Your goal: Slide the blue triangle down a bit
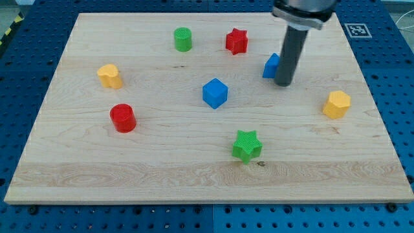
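Rod positioned against the blue triangle point(271, 65), near the table's point(194, 175) upper right.

The arm carries no gripper, so nothing is grasped or clamped: it ends in a dark rod whose tip point(283, 83) rests on the table just beside the blue triangle, at its right and slightly lower edge, and hides part of it. Whether tip and block touch cannot be told. The position appears poorly suited to a downward push; in my judgement the tip would need to stand on the block's upper side first. The red star point(237, 41) lies up and to the left, the blue cube point(215, 92) down and to the left. The green cylinder point(183, 39), green star point(246, 145), red cylinder point(122, 118) and two yellow blocks point(110, 76) point(337, 104) stand well apart.
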`<action>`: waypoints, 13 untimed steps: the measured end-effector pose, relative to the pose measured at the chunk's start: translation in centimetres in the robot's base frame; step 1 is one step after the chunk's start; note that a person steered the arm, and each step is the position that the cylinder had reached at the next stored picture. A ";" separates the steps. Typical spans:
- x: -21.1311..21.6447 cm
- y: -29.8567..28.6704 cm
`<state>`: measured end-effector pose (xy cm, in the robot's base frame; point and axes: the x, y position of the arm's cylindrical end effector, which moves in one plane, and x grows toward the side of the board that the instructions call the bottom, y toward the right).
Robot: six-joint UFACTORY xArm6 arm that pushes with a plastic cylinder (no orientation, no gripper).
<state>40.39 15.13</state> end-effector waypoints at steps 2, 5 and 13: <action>0.0 3.7; -10.2 9.0; -4.6 -2.5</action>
<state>35.78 12.68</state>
